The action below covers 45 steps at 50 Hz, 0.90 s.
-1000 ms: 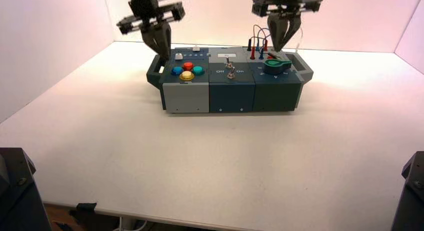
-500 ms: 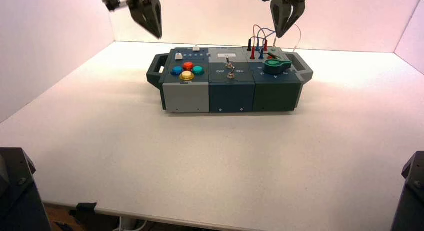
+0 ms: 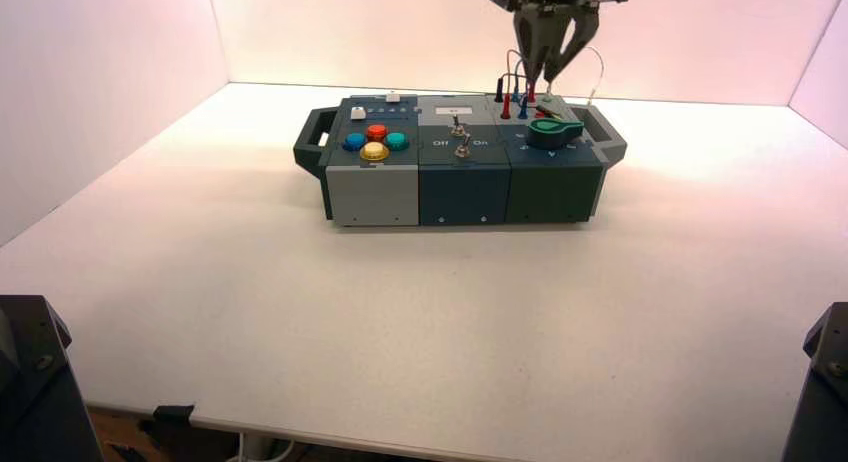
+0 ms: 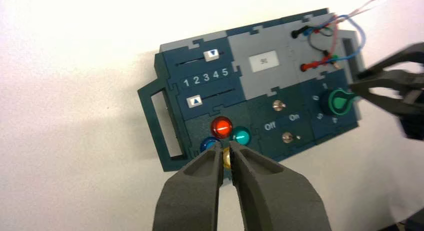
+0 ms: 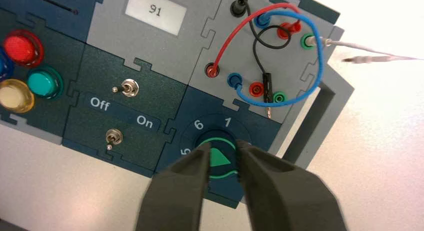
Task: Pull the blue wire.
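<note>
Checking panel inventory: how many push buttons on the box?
4: red, blue, yellow and green, clustered on the box's left section.

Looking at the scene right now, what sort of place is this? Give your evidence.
Probably a robotics test station: a pale smooth worktop bounded by plain light walls, a grey and dark-blue box of coloured buttons and toggle switches, and a dark two-fingered robot hand above it.
</note>
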Each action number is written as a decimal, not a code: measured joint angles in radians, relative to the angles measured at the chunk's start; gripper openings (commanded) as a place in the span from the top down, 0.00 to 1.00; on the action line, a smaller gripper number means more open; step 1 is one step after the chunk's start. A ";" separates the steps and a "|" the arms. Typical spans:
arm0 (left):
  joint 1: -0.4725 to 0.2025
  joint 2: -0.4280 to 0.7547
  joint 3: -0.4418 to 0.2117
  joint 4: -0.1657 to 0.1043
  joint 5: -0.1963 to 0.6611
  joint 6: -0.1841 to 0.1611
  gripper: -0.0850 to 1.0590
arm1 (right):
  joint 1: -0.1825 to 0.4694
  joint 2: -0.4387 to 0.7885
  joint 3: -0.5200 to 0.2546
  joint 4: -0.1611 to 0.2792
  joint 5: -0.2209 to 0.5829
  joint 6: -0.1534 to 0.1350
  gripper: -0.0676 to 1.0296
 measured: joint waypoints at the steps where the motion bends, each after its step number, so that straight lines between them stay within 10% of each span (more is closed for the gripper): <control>1: 0.000 -0.011 0.006 -0.002 0.000 0.000 0.80 | 0.002 0.003 0.002 0.000 -0.002 0.000 0.58; 45: -0.003 -0.215 0.114 -0.003 0.002 0.002 0.80 | -0.025 0.155 -0.118 -0.008 -0.023 -0.003 0.52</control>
